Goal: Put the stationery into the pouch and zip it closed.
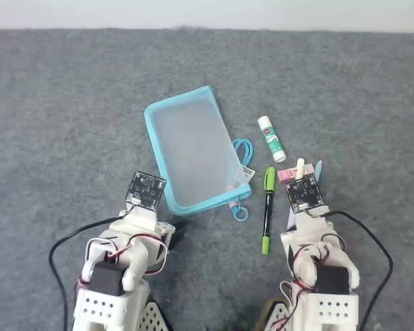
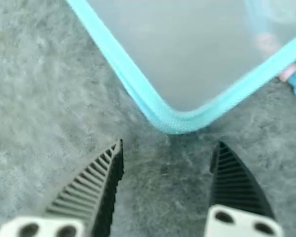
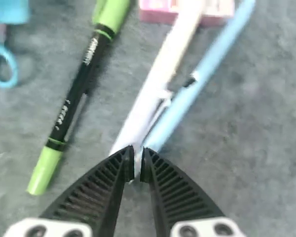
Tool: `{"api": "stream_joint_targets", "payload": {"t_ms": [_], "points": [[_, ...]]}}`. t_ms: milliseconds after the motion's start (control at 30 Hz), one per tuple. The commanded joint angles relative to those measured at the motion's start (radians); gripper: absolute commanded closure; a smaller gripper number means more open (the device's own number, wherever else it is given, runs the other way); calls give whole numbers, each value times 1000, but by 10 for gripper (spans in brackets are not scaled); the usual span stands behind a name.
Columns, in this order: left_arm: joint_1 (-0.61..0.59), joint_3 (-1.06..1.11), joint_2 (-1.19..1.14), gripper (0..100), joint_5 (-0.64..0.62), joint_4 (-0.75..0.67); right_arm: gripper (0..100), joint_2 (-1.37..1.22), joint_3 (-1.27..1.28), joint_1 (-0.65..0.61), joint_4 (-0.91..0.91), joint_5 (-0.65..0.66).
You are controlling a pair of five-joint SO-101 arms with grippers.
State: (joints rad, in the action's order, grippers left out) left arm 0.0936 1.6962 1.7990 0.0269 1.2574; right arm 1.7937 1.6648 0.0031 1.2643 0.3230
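Pouch [image 1: 193, 148] lies flat, glue stick [image 1: 271, 138] beside it. Right wrist view shows right jaws shut just above white pen [image 3: 159, 79]; left jaws released.

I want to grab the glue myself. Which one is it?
Find the big blue-edged pouch in the middle of the grey table. Beside it, by the blue loop, lies the glue stick. It is a short, fat white tube with a green label; the black-and-green pen nearby is long and thin.
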Motion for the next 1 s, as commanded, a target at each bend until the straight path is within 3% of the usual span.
{"api": "stream_joint_targets", "payload": {"t_ms": [0,167,333,433,767,967], "points": [[2,-12,21,731,40,-64,951,21,9,42,-116,17],[-221,-15,21,732,262,-218,954,19,-83,51,-194,89],[-379,-18,21,732,192,-267,955,-38,-218,48,-157,94],[-408,-18,21,732,186,-265,955,-214,-353,-4,-150,92],[-420,-12,20,732,176,-264,948,-1118,-822,-374,-157,9],[-420,-12,20,732,178,-264,814,-1429,-977,-441,-168,-26]]}}
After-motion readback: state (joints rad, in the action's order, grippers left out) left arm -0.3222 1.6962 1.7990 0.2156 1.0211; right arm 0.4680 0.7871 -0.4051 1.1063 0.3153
